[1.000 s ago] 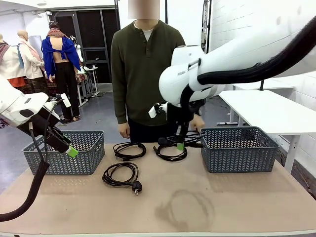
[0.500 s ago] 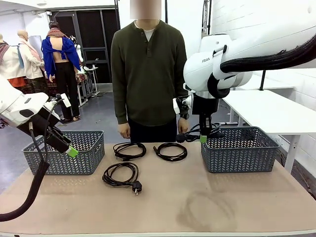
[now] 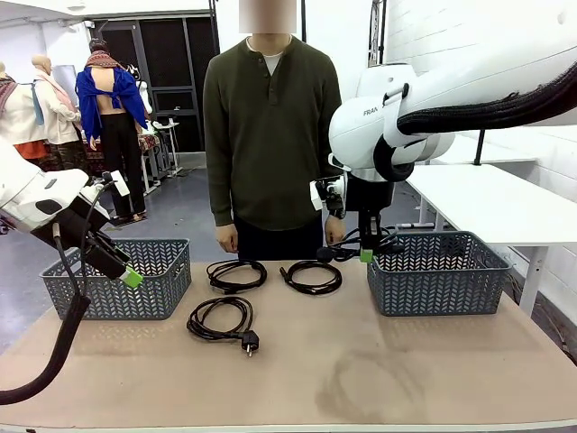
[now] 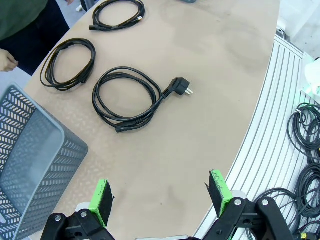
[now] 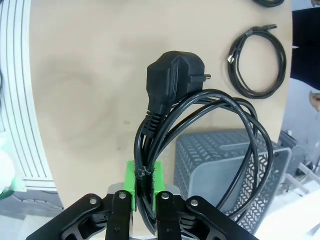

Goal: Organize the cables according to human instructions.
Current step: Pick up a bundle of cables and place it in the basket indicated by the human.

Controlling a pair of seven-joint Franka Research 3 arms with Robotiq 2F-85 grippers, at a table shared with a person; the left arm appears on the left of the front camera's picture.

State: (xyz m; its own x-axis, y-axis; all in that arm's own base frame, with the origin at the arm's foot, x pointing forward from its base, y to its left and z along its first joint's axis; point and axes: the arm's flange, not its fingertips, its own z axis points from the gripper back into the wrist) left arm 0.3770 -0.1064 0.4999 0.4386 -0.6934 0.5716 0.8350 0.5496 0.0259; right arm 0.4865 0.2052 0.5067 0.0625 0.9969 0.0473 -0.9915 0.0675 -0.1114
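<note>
Tan tabletop (image 3: 406, 352), round blk cord coils (image 4: 96, 100)

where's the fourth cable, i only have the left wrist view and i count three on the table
observer: The right gripper is shut on it; the cable hangs from the pads as a loose coil.
operator: is it over a basket
observer: Partly. In the front view it hangs at the left edge of the right-hand basket, above the rim, not inside.
operator: where's the person
observer: The person stands at the far side of the table, arms down, just behind that gripper.
</note>
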